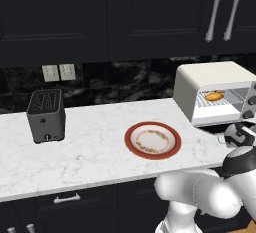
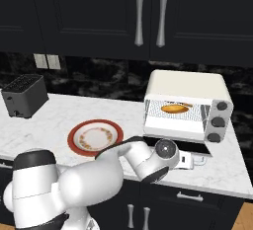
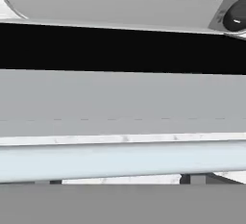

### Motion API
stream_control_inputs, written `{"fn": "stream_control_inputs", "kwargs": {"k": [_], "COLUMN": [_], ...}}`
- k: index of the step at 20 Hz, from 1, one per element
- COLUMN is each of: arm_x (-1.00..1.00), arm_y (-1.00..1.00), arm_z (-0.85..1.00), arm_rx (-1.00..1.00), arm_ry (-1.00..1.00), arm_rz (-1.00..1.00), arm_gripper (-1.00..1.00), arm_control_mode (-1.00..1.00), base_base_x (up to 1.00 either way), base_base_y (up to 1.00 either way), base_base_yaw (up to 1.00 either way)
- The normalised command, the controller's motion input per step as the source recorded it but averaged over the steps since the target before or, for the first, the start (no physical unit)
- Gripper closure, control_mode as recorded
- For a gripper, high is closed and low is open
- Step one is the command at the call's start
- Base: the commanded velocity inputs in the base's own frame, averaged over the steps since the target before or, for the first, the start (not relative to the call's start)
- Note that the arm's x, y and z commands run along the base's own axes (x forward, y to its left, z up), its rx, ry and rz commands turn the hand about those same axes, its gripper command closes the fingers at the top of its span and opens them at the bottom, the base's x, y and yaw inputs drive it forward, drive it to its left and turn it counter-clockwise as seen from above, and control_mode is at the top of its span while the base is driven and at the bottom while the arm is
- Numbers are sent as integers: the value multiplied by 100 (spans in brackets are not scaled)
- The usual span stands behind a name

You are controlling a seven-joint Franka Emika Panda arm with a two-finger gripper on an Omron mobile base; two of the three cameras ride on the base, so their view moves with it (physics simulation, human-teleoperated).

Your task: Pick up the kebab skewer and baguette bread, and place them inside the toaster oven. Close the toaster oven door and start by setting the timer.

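**CLOSING THE TOASTER OVEN DOOR: APPROACH AND LIFT**

**Left base view.** Your claw (image 1: pixel 239 136) sits low at the front edge of the toaster oven door (image 1: pixel 214 127), which is folded down flat. The toaster oven (image 1: pixel 212 89) rises directly beyond and above the claw. The baguette bread (image 1: pixel 215 96) lies on the wire rack inside, above and behind the claw. The kebab skewer cannot be made out in the cavity, so confirm it is inside before you shut the door. The plate (image 1: pixel 152 140) is well off to the claw's left on the worktop (image 1: pixel 90 152), and the slot toaster (image 1: pixel 46 115) is farther left again.

**Right base view.** The wrist reaches in from the left along the lowered door's outer edge. The three knobs (image 2: pixel 217 122) stand above and to the right of the claw. Judgement: the step in hand is closing the door. Get under the outer edge and push up and inward along the hinge arc. Do not drive straight forward, or the oven may slide on the worktop.

**Hand view.** The claw is released, fingertips (image 3: pixel 192 180) wide apart and holding nothing. The pale bar handle (image 3: pixel 120 160) runs across just beyond them. Keep it centred and level between the tips as you lift.

**Markings.** No brand, label or dial lettering can be read in any view.
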Motion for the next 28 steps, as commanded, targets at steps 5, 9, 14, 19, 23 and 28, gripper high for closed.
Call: {"fn": "stream_control_inputs", "kwargs": {"k": [5,9,14,19,23,28], "arm_x": [79,83,67,73,79,73], "arm_y": [33,14,0,0,8,28], "arm_z": [41,75,98,73,17,0], "arm_rx": [1,1,0,0,0,0], "arm_ry": [-20,-7,3,9,2,-2], "arm_rz": [-2,-4,-7,-6,-3,-1], "arm_gripper": [-100,-100,-100,-100,-100,-100], "arm_control_mode": [-100,-100,-100,-100,-100,-100], "base_base_x": [0,0,0,0,0,0], "base_base_y": [0,0,0,0,0,0], "base_base_yaw": [0,0,0,0,0,0]}}
